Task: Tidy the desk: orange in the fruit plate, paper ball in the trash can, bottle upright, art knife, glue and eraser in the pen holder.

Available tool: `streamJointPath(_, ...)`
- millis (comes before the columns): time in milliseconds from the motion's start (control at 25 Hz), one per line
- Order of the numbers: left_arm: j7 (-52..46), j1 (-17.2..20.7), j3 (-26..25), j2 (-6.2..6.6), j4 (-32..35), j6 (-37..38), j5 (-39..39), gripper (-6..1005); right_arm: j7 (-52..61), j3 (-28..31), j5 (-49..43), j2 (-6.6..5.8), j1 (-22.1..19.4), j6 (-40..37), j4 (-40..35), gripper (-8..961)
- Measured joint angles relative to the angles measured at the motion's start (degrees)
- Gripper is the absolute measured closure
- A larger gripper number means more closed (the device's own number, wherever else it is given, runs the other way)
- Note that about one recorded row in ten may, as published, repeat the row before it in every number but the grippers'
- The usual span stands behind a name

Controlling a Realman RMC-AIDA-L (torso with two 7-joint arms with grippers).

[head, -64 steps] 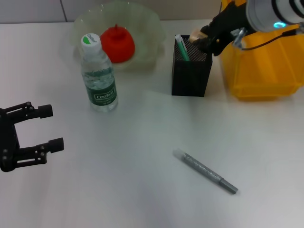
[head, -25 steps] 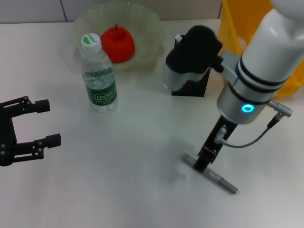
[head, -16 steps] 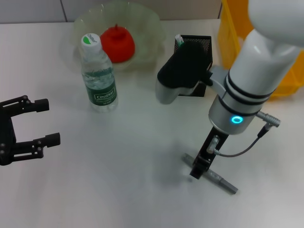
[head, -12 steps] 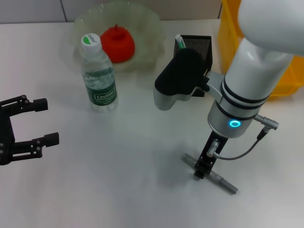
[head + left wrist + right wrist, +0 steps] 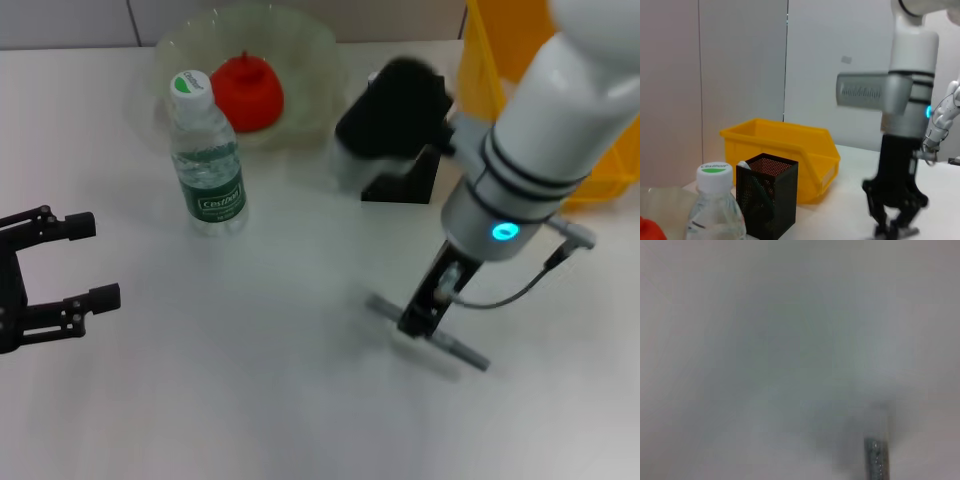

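The right gripper [image 5: 418, 320] is down at the desk [image 5: 250, 400], its dark fingers pinched on the knife [image 5: 430, 335], a thin grey stick that pokes out on both sides of them. In the head view the knife looks smeared, so I can't tell whether it's lying on the desk or just off it. The left wrist view shows the same gripper [image 5: 897, 227] from the side, fingers reaching down around the knife [image 5: 902, 232] right at the surface. The right wrist view only gives a blurry grey desk and one end of the knife [image 5: 876, 460].

Further out, the right arm [image 5: 540, 150] leans over the black mesh holder [image 5: 405, 180], hiding most of it. The holder [image 5: 765, 200] shows better from the left wrist, standing upright with something already inside, just beside the yellow bin [image 5: 785, 155]. The bin [image 5: 540, 60] sits at the desk's far right edge.

The bottle [image 5: 205, 160] stands upright with its cap on, just in front of the clear plate [image 5: 300, 50]. A red-orange fruit [image 5: 248, 90] sits in the plate.

The left gripper [image 5: 70, 265] hangs over the near left of the desk, well away from everything, fingers spread wide and holding nothing.
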Motion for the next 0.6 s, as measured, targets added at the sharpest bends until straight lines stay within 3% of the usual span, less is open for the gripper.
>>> streamJointPath(120, 0.0, 0.1, 0.0, 0.0, -0.2, 0.0, 0.0, 191, -1.4, 6.3, -4.3, -0.03, -3.9, -3.1, -11.9, 814)
streamJointPath(200, 0.0, 0.2, 0.0, 0.0, -0.2, 0.0, 0.0, 191, -2.1, 7.9, -4.8, -0.02, -4.8, -3.5, -14.7, 815)
streamJointPath(320, 0.0, 0.0, -0.1, -0.28, -0.3, 0.0, 0.0, 191, -7.6, 16.8, -4.4, 0.09, -9.5, -1.9, -26.3, 816)
streamJointPath(600, -0.4, -0.9, -0.2, -0.65, -0.3, -0.4, -0.2, 191, -16.3, 22.0, -0.3, 0.17, -14.5, 10.5, -29.1, 819)
